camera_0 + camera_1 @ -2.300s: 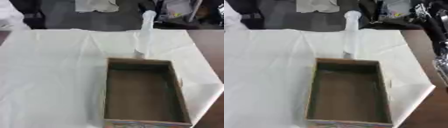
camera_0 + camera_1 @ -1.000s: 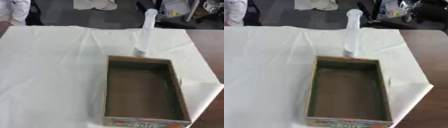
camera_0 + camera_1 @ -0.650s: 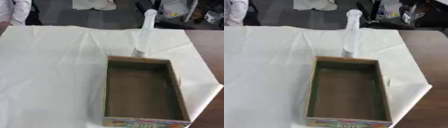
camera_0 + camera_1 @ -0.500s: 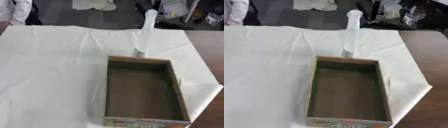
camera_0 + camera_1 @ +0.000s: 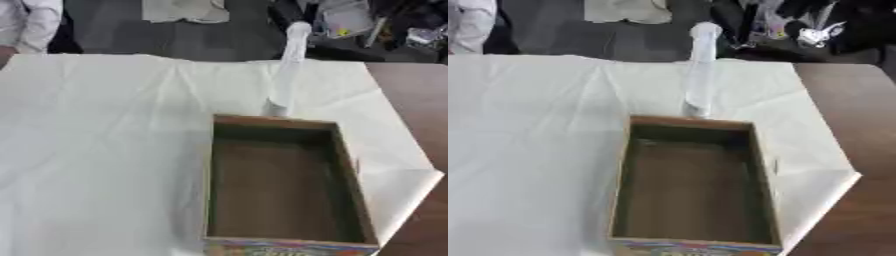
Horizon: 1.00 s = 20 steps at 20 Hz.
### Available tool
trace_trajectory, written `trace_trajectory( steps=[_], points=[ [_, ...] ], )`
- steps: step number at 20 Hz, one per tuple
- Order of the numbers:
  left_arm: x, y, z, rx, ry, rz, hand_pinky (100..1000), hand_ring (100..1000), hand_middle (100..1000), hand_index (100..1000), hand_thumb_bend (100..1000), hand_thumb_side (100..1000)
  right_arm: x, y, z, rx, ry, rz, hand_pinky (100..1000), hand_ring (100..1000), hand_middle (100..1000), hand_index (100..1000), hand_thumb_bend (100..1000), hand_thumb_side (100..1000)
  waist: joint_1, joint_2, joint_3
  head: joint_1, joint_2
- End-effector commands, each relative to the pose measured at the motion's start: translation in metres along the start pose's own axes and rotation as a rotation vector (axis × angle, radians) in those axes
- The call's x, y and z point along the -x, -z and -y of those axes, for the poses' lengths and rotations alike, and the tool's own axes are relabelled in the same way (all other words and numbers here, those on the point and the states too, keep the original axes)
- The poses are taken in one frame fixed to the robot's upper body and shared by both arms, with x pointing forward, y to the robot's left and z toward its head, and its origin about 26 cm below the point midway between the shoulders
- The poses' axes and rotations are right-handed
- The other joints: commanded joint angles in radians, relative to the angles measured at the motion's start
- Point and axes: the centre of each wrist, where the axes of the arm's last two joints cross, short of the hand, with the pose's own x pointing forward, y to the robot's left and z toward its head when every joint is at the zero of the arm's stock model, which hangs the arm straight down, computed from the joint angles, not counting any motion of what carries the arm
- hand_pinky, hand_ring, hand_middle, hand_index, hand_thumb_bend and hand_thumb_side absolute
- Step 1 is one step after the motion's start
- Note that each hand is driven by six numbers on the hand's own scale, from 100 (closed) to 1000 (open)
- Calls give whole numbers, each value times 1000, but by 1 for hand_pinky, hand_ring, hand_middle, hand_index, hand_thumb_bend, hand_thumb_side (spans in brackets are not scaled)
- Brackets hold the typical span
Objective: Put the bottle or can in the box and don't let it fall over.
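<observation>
At 12 o'clock beyond the empty brown cardboard box [image 5: 278,182], the tall, slim, clear plastic bottle [image 5: 286,70] stands upright, probably light, tippy and best gripped mid-body; only the right hand is in view.

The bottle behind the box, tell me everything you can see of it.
The bottle is tall, slim and pale, looking like clear or whitish plastic, with a rounded white top. It stands upright on the white cloth, just beyond the far wall of the open cardboard box, outside it. Whether its base touches the box cannot be told. No hand is on it.
</observation>
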Motion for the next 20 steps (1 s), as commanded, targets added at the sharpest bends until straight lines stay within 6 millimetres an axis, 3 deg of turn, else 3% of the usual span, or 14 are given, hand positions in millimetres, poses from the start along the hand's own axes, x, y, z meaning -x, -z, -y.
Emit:
trace_trajectory(
  steps=[1, 9, 15, 20],
  points=[
    [-12, 6, -3, 26, 25, 40, 775, 840, 818, 841, 256, 986, -3, 1, 11, -2, -39, -1, 862, 837, 787, 847, 100, 660, 2, -18, 2, -10, -10],
    [-13, 6, -2, 35, 24, 41, 775, 841, 820, 840, 255, 987, -7, 20, 23, 28, -59, 28, 860, 834, 787, 848, 100, 640, 0, -7, 2, -24, -14],
    [-17, 6, 1, 44, 19, 56, 775, 842, 821, 841, 254, 985, -12, 32, 26, 37, -63, 72, 860, 842, 794, 853, 100, 611, 1, 1, 8, -60, -90],
    [-18, 5, 2, 49, 14, 61, 775, 843, 822, 841, 253, 985, -14, 41, 29, 42, -64, 108, 864, 849, 797, 854, 100, 577, 4, 6, 14, -90, -119]
  ],
)
